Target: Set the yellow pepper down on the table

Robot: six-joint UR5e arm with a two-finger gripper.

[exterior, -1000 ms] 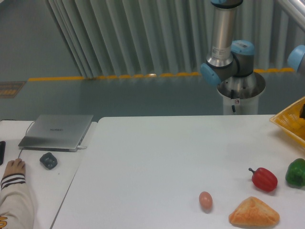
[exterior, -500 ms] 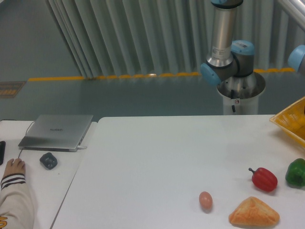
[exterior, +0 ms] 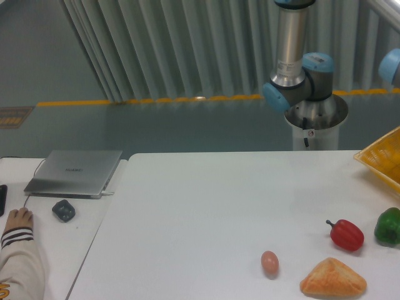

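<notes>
White table (exterior: 206, 206), yellow pepper and gripper unseen

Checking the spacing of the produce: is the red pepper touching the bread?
Apart. The fixed camera shows bare table between the red pepper and the bread.

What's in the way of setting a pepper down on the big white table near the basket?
Nothing visible blocks it. The table is bare left of the basket; the red pepper, green pepper, egg and bread sit nearer the front edge.
</notes>
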